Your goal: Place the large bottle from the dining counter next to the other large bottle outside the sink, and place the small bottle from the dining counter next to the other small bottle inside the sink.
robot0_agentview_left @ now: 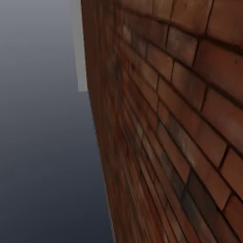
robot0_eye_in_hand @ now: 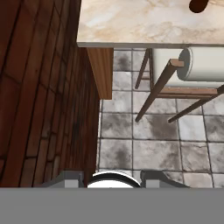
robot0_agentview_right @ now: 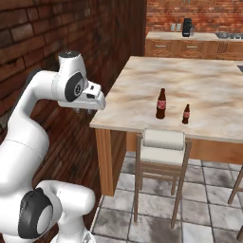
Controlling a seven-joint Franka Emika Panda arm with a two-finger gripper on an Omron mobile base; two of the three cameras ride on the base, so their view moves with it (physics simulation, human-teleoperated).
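Gripper [robot0_agentview_right: 83,112] well left of large bottle [robot0_agentview_right: 161,104]

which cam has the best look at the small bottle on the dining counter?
Right base view: the small bottle stands whole and upright on the dining counter, right of the large bottle. The left base view faces a brick wall; the hand view looks down at counter edge and stool.

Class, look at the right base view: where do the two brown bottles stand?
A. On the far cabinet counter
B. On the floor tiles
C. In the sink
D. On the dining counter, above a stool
D: the large bottle and small bottle stand upright, apart, on the dining counter, near its edge above the stool.
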